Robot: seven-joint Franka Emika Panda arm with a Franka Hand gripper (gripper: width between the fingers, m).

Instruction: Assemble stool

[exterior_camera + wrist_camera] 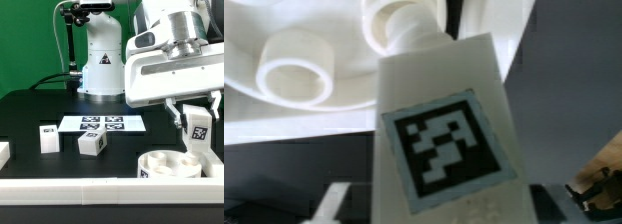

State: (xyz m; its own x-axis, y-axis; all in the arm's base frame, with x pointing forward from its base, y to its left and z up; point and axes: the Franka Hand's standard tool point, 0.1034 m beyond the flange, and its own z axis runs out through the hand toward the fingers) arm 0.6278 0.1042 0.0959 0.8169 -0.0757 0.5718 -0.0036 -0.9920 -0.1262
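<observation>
A tagged block leg [198, 131] is shown pinched in the pincer [197, 120] over the round seat [165, 166]. The seat lies on the black desk [40, 108] at the exterior view's right. Contact between leg and seat cannot be told. A second leg [48, 138] and a third leg [92, 144] are seen near the marker board [102, 124], well apart from the seat.
</observation>
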